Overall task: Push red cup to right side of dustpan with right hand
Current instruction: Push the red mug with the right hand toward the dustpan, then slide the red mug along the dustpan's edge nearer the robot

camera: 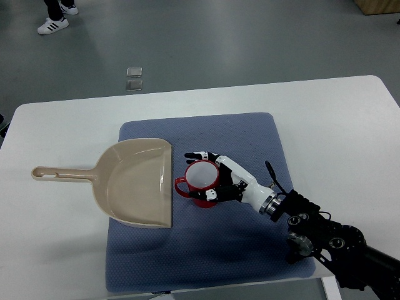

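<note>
White table (75, 125) carries a blue mat (250, 134) with the dustpan (134, 181) on it. I see the cup (199, 182) just right of its open edge. My right hand (219, 178) cups it, fingers curled around the far and near sides, ready for pushing.

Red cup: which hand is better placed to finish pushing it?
Right. The right hand is already wrapped around the red cup, which sits on the blue mat just off the dustpan's open edge. The left arm is not in view.
</note>
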### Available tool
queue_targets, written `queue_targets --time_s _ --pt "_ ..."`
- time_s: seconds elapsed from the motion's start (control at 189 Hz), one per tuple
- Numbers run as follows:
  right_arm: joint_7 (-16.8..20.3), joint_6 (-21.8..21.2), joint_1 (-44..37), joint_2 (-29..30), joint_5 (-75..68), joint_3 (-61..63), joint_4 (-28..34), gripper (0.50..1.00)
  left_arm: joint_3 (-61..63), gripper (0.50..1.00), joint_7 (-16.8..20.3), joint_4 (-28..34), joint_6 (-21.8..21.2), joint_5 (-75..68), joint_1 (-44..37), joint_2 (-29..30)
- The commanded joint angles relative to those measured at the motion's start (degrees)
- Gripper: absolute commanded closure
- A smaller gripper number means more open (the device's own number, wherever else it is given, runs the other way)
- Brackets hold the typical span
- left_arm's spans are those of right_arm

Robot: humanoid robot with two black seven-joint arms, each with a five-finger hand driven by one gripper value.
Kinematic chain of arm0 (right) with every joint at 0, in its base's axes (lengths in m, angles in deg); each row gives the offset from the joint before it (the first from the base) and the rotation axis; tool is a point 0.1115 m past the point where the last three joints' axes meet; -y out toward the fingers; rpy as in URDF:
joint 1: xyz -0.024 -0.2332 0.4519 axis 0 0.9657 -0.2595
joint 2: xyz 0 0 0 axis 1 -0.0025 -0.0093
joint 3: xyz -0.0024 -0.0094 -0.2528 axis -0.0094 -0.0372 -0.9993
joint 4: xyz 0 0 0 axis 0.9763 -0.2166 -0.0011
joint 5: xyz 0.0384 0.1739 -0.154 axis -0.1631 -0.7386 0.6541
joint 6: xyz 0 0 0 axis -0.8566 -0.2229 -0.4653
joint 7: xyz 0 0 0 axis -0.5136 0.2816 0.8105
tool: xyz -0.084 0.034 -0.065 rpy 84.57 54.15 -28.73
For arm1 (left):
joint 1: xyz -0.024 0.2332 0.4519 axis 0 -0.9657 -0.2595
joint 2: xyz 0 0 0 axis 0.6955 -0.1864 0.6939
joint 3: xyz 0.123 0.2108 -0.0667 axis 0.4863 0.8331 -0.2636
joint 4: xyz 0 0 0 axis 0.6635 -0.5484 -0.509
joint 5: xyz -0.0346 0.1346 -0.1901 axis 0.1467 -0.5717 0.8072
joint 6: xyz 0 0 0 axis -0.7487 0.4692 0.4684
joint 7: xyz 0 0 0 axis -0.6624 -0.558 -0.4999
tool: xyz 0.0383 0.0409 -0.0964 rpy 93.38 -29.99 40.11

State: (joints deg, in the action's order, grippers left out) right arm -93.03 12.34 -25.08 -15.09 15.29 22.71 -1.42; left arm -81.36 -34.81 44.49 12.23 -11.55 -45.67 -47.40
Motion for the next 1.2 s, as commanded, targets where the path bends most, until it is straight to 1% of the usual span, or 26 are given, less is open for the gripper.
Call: queue_targets --time_s 0.0,0.317,0.926,1.196 --pt "0.00 0.01 -0.17 0.60 0.01 -0.02 0.00 0.583 0.00 0.500 0.00 0.06 0.00 0.00 0.00 0.00" --pt "0.00 0.10 -0.43 2.00 0.10 -1.51 0.00 0.583 0.00 0.500 0.00 -0.02 0.00 0.00 0.00 0.00" --pt "0.00 0.01 0.01 2.18 0.10 -1.95 0.00 0.583 0.00 0.500 0.00 0.06 0.00 0.00 0.00 0.00" --pt "0.00 -0.17 -0.08 2.18 0.19 -4.76 0.09 0.583 0.00 0.500 0.00 0.06 0.00 0.00 0.00 0.00"
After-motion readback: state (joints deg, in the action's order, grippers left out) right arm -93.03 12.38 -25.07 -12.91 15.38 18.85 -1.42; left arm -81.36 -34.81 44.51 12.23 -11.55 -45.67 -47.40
